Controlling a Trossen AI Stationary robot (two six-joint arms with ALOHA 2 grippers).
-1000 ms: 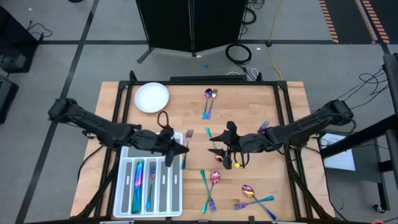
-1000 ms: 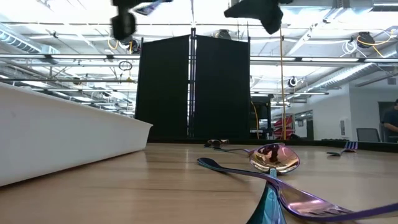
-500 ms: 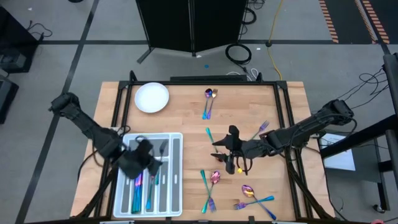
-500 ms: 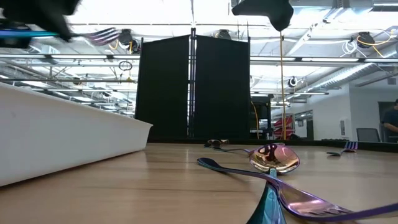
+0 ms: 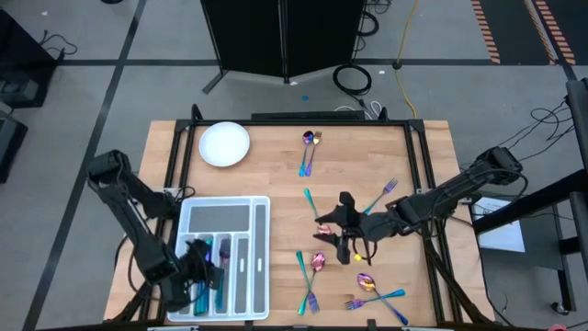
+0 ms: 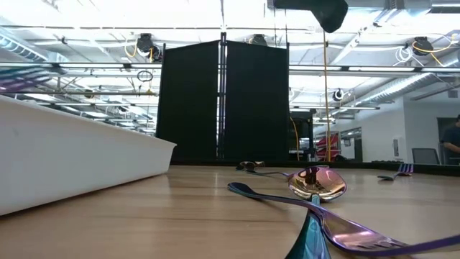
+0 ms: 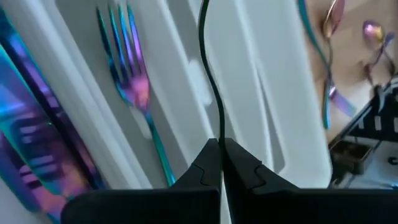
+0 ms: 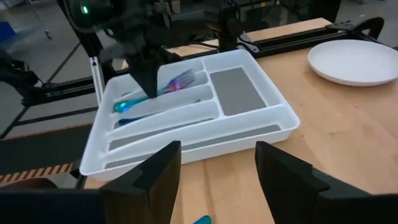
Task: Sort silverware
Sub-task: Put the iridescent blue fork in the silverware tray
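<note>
My left gripper (image 5: 204, 268) hangs over the near end of the white compartment tray (image 5: 260, 213), shut on an iridescent fork. In its wrist view the fork shows only as a thin dark strip ahead of the fingertips (image 7: 221, 149). Another fork (image 7: 134, 84) and knives (image 7: 31, 155) lie in the tray's left compartments. My right gripper (image 5: 323, 230) hovers open above the table's middle, holding nothing. Loose silverware lies on the wood: a far pair (image 5: 310, 147), a fork (image 5: 387, 190), and pieces near the front (image 5: 312, 268) (image 5: 372, 290). My left gripper pinches the fork between its two fingers, flat faces against the pads. The fork's edge (image 7: 210, 81) runs forward from the fingertips, along the fingers. The fingers slant down over the tray's near end. Whether the fork's far tip touches the tray cannot be told.
A white round plate (image 5: 224, 144) sits at the far left corner. In the low view, a spoon (image 6: 316, 183) and other pieces lie close by on the wood, with the tray's wall (image 6: 79, 162) at left. Bare wood stretches right of the tray.
My left gripper has swung with the fork from the tray's far right corner to its near end, toward the table's near left, sinking and rolling its wrist. It has stayed shut. My right gripper has drifted slightly toward the near edge, still open.
</note>
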